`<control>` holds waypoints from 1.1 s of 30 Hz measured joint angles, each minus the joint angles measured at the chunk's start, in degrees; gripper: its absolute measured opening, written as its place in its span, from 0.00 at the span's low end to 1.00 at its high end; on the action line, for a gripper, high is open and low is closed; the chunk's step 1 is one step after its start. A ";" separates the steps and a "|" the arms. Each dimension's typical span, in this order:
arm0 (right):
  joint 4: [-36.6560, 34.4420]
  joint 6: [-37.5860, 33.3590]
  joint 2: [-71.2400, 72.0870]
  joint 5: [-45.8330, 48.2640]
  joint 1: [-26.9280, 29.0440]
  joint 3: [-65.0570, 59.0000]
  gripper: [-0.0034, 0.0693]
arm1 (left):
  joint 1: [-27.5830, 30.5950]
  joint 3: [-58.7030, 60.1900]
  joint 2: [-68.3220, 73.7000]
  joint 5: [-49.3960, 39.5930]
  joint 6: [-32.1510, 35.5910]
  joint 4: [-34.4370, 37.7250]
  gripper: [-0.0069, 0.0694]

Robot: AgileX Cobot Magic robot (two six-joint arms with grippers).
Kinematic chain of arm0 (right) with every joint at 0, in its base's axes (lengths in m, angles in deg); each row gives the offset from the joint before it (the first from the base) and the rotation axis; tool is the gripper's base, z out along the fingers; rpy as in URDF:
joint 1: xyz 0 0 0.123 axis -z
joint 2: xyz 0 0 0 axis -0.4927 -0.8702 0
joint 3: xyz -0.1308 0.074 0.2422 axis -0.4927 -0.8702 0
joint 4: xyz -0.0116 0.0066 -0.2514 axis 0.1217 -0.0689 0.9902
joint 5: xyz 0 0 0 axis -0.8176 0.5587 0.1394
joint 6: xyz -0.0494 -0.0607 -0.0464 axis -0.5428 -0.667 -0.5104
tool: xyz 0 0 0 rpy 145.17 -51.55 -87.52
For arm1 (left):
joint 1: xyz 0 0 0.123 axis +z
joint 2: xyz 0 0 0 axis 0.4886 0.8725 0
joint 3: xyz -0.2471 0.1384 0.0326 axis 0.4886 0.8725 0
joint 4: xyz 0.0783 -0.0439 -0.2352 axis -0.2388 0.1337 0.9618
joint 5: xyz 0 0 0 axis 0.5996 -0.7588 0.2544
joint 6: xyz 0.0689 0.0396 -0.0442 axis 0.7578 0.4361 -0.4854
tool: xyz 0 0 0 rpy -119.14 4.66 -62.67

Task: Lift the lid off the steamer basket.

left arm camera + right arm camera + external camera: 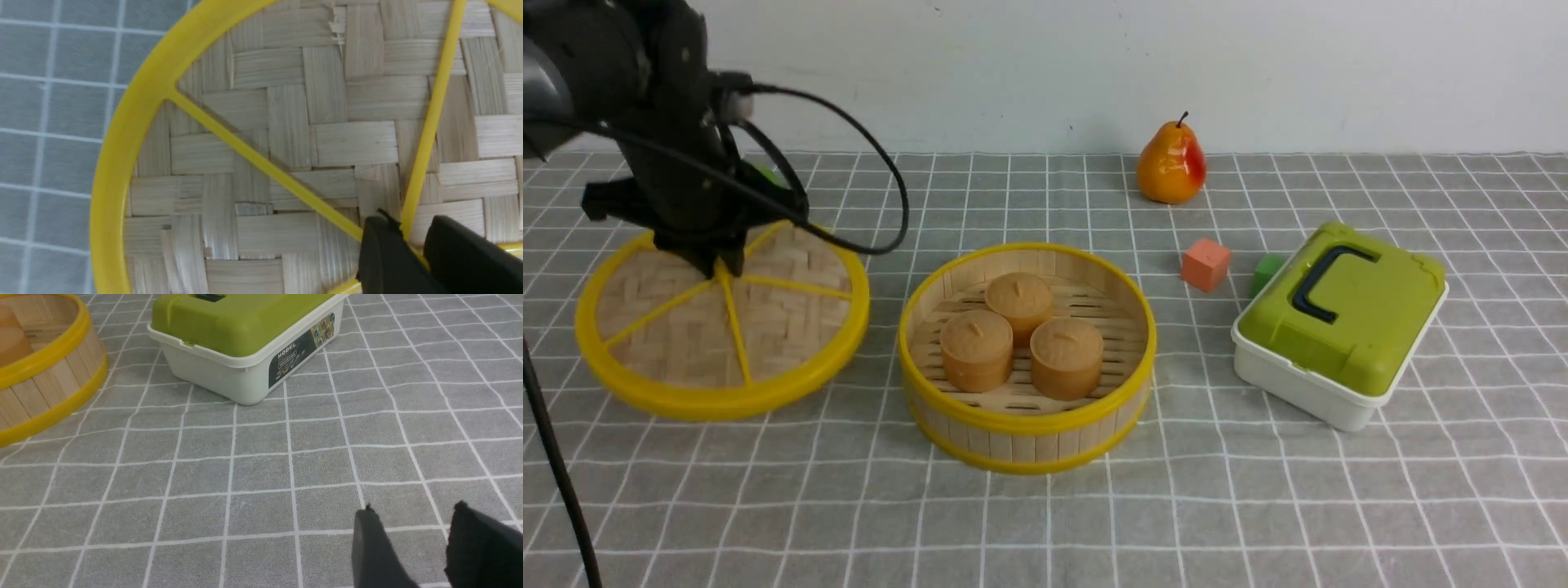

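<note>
The lid (723,331), a woven bamboo disc with a yellow rim and spokes, is to the left of the steamer basket (1027,429), low over the cloth and tilted. My left gripper (719,263) stands over the lid's hub and is shut on the central knob. In the left wrist view the two black fingers (380,245) pinch the yellow hub of the lid (286,122), with a spoke between them. The basket is uncovered and holds three brown cakes (1021,335). My right gripper (414,516) is open and empty above bare cloth, out of the front view.
A white box with a green lid (1339,322) stands right of the basket and shows in the right wrist view (245,339), beside the basket's wall (49,388). A pear (1172,163), a red cube (1205,264) and a green cube (1267,272) are behind.
</note>
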 joint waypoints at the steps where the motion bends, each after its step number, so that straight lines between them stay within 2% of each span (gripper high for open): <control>1: 0.00 0.00 0.00 0.00 0.00 0.00 0.38 | 0.00 0.52 1.47 1.32 -0.25 0.39 0.23; 5: 0.00 0.00 0.00 0.00 0.00 0.00 0.38 | 0.00 0.76 4.79 3.15 -0.44 0.90 0.23; 12: 0.00 0.00 0.00 0.00 0.00 0.00 0.38 | 0.00 0.48 7.37 4.08 -4.56 0.95 0.25; 15: 0.00 0.00 0.00 0.00 0.00 0.00 0.38 | 0.00 -0.69 7.57 3.07 -4.82 1.98 0.34; 20: 0.00 0.00 0.00 0.00 0.00 0.00 0.38 | -0.06 -3.34 6.56 -1.35 -3.51 4.03 0.57; 22: 0.00 0.00 0.00 0.00 0.00 0.00 0.38 | -0.06 -4.16 3.96 -2.59 -1.93 4.84 0.60; 25: 0.00 0.00 0.00 0.00 0.00 0.00 0.38 | -0.06 -4.66 -1.87 -3.08 -0.33 5.60 0.57; 33: 0.00 0.00 0.00 0.00 0.00 0.00 0.38 | -0.06 -4.67 -32.06 -0.68 3.54 5.92 0.13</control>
